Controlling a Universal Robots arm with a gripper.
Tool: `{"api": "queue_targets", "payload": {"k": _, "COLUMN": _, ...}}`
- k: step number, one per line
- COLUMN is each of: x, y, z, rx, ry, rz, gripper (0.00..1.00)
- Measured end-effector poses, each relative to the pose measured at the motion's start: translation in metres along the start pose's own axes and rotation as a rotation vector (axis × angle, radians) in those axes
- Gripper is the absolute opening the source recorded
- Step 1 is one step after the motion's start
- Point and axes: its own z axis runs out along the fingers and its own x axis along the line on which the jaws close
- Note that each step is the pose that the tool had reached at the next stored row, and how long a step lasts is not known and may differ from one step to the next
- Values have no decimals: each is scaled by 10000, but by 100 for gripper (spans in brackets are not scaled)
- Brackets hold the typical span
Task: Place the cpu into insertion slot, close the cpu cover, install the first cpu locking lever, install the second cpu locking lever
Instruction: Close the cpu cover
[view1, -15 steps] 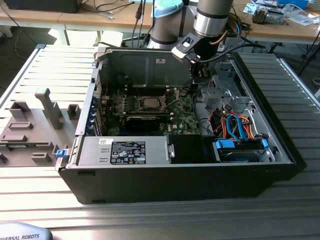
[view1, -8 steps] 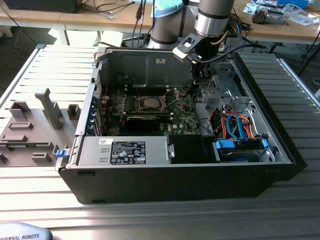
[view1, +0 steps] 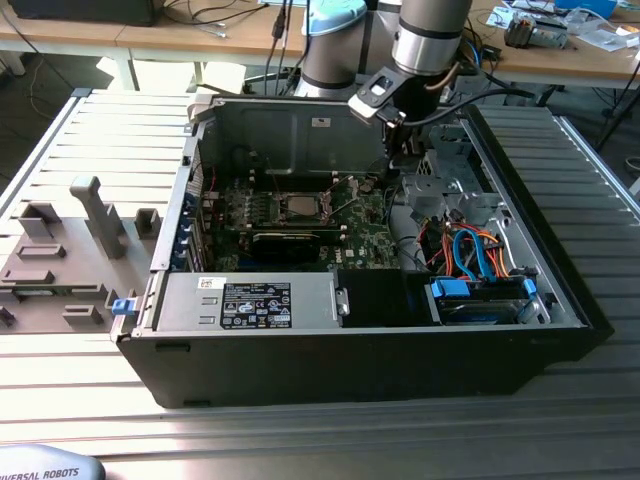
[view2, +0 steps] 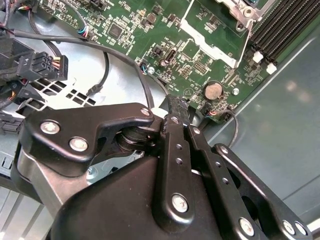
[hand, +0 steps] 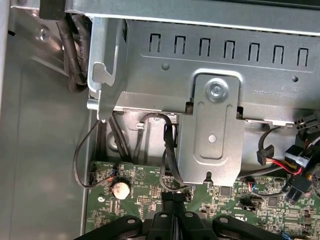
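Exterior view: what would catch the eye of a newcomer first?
The open black computer case on the slatted table stands out, with the green motherboard inside and the silver cpu at its middle. The gripper hangs inside the case near its rear wall, jaws together, over the board's edge by a round coin battery.

Bright, even light throws pale glare across the ribbed table (view1: 300, 432); the computer case (view1: 350, 372) interior lies shadowed.

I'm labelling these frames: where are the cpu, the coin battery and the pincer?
cpu (view1: 300, 207): exterior view, on its grey metal top.
coin battery (hand: 120, 188): first wrist view, on its round face.
pincer (hand: 173, 197): first wrist view, midway between its fingertips.
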Motion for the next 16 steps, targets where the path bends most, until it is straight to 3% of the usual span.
{"api": "queue_targets", "payload": {"k": 6, "x": -2, "y": 12, "z": 12, "rx": 0, "ry": -2, "rz": 4, "gripper": 11}}
{"api": "queue_targets", "payload": {"k": 9, "x": 11, "y": -124, "z": 32, "rx": -2, "ry": -1, "rz": 1, "gripper": 11}}
{"api": "queue_targets", "payload": {"k": 16, "x": 17, "y": -196, "z": 103, "rx": -2, "ry": 0, "rz": 1, "gripper": 11}}
